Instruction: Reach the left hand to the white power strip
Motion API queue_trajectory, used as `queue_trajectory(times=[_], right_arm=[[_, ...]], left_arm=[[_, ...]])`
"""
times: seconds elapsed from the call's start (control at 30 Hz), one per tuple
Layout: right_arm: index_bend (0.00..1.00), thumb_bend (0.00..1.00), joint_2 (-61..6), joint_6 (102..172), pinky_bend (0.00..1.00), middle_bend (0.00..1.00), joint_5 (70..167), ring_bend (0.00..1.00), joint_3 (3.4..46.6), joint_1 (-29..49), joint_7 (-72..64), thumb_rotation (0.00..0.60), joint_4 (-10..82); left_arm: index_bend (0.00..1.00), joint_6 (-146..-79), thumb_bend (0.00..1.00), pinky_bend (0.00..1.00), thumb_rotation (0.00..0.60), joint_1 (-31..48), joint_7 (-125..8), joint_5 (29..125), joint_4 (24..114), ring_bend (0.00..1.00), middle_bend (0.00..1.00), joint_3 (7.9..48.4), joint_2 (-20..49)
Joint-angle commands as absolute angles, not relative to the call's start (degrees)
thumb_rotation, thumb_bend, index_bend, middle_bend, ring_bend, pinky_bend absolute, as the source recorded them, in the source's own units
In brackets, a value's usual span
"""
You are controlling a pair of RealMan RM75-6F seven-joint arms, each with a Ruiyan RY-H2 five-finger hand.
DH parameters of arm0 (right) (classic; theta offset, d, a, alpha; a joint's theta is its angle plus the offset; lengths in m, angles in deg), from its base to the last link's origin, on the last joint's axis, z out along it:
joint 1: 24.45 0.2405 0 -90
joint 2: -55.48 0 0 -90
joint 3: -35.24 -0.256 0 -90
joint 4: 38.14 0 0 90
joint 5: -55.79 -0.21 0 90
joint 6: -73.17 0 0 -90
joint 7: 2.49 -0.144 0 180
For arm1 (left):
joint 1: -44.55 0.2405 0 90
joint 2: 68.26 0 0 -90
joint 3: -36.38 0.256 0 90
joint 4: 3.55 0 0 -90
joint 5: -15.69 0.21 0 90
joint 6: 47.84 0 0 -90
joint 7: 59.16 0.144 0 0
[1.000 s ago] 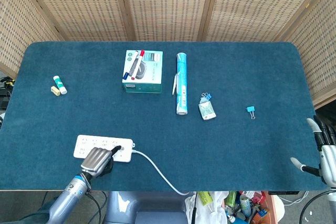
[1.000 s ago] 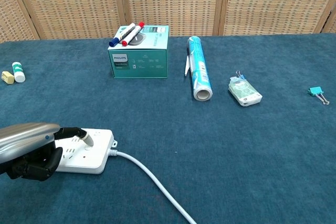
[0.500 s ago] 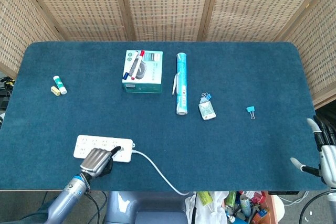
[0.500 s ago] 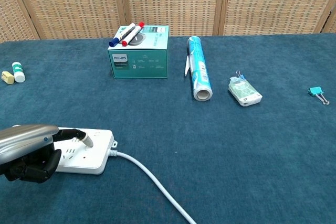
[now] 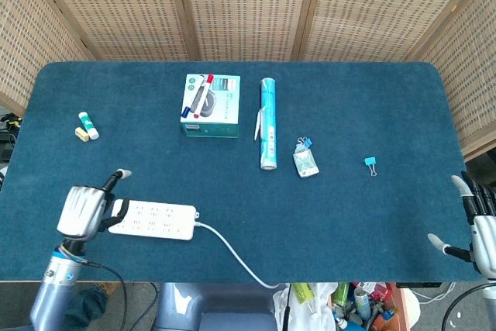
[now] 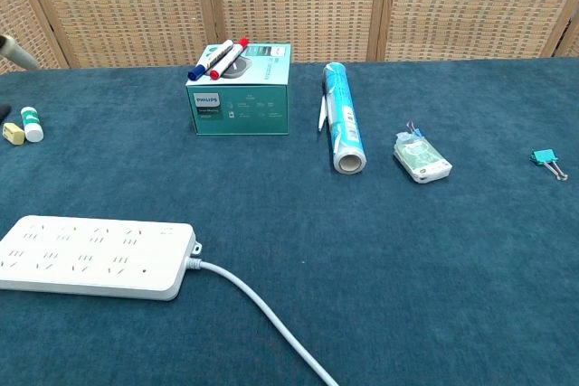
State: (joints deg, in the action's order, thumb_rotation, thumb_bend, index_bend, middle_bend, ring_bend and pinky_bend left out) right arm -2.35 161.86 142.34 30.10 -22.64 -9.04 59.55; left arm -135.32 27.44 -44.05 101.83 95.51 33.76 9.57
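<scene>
The white power strip (image 5: pixel 153 220) lies flat near the table's front left, its cable (image 5: pixel 232 253) trailing right toward the front edge. The chest view shows the power strip (image 6: pixel 95 257) bare, with nothing on it. My left hand (image 5: pixel 84 210) hovers at the strip's left end, raised off it, thumb sticking out and nothing held. The chest view catches only a fingertip (image 6: pixel 14 50) at the top left corner. At the front right corner my right hand (image 5: pixel 477 218) is off the table's edge, fingers spread and empty.
A teal Philips box (image 5: pixel 211 106) with markers on top stands at mid-back, and a rolled tube (image 5: pixel 267 122) lies beside it. A small packet (image 5: pixel 305 162) and a blue binder clip (image 5: pixel 370 163) lie to the right. A glue stick (image 5: pixel 87 125) and an eraser (image 5: pixel 80 135) are far left.
My left hand has lifted off the strip's right end and swung left and up, so the whole strip now shows in the chest view. The right hand has not moved.
</scene>
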Motion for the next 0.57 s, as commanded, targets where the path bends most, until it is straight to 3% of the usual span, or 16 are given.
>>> queue_trajectory(times=[0.03,0.1,0.17,0.2,0.23,0.33,0.57], right_arm=[[0.0,0.0,-2.5,162.01,0.0,0.0,142.74,0.0,30.26,-22.65,-8.45,0.6,59.76],[0.0,0.0,-2.61,162.11,0.0,0.0,142.91,0.0,30.33,-22.66,-8.05,0.6,59.86],[0.0,0.0,-2.72,162.16,0.0,0.0,142.99,0.0,30.38,-22.69,-7.65,0.6,59.97],[0.0,0.0,-2.77,162.2,0.0,0.0,143.08,0.0,30.42,-22.69,-7.46,0.6,60.02],[0.0,0.0,-2.88,162.25,0.0,0.0,143.2,0.0,30.46,-22.69,-7.24,0.6,60.05],[0.0,0.0,-2.98,162.34,0.0,0.0,143.39,0.0,30.55,-22.71,-6.83,0.6,60.15],[0.0,0.0,-3.17,162.27,0.0,0.0,143.2,0.0,30.54,-22.7,-6.31,0.6,60.12]], left_arm=[[0.34,-145.43,0.0,1.0,0.046,33.06,-53.53,107.56,85.67,0.99,1.0,32.06,5.16],[0.2,-146.05,0.0,0.8,0.011,34.04,-56.74,108.19,83.33,0.82,0.84,33.02,4.86],[0.02,-142.89,0.0,0.22,0.047,35.12,-57.95,105.98,83.66,0.26,0.27,34.86,2.92],[0.0,-141.68,0.0,0.08,0.078,35.39,-57.81,105.2,84.64,0.12,0.12,35.36,1.68],[0.0,-141.03,0.0,0.0,0.15,35.59,-59.17,105.1,85.66,0.0,0.0,35.75,0.69],[0.0,-139.99,0.0,0.0,0.315,35.65,-61.07,105.53,85.41,0.0,0.0,36.24,-0.32],[0.0,-137.9,0.0,0.0,0.566,35.71,-57.66,105.41,86.24,0.0,0.0,36.42,-2.12]])
